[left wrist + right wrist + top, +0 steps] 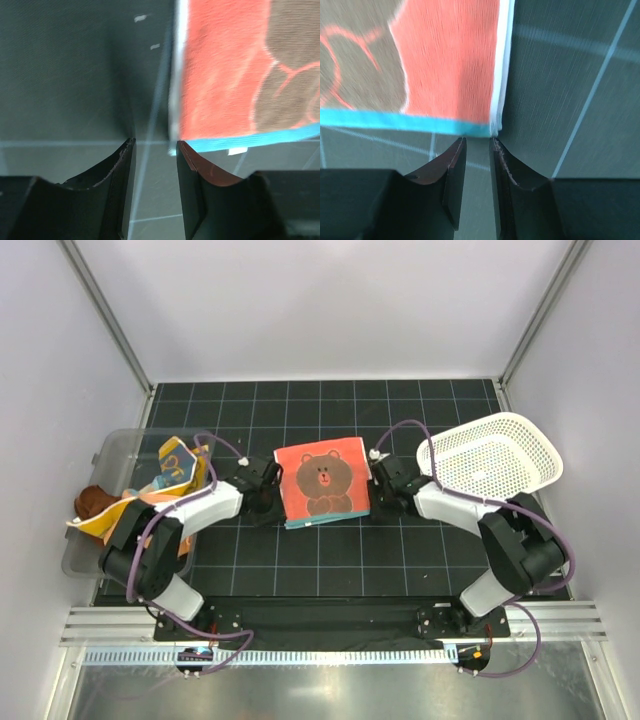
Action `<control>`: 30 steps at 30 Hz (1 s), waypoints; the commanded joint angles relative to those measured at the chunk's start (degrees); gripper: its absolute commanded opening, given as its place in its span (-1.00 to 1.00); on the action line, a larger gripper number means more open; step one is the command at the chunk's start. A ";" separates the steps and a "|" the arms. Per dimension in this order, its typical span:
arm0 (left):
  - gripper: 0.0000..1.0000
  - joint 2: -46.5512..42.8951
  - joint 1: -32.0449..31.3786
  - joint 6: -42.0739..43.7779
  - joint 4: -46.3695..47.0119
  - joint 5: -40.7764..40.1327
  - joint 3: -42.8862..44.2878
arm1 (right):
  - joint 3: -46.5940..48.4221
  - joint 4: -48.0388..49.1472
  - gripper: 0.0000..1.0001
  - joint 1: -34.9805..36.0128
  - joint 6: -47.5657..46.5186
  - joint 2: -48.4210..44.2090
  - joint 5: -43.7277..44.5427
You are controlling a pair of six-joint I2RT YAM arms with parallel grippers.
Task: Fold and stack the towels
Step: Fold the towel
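While the red-orange bear-face towel (323, 481) is lying flat, seemingly folded in half, on the tabletop (400, 550), I am holding my left fingers (122, 170) and right fingers (452, 170) parted, empty, beside its corners, other towels (170, 475) waiting in the clear bin (85, 550).

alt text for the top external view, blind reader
A red-orange towel with a brown bear face lies flat on the black grid mat, with the left claw at its left edge and the right claw at its right edge. A clear bin of crumpled towels sits far left, a white basket far right.
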 commanded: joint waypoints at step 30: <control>-0.31 2.37 -0.28 -5.87 5.07 2.36 0.05 | 3.72 -0.68 -0.28 4.04 1.11 -3.05 10.51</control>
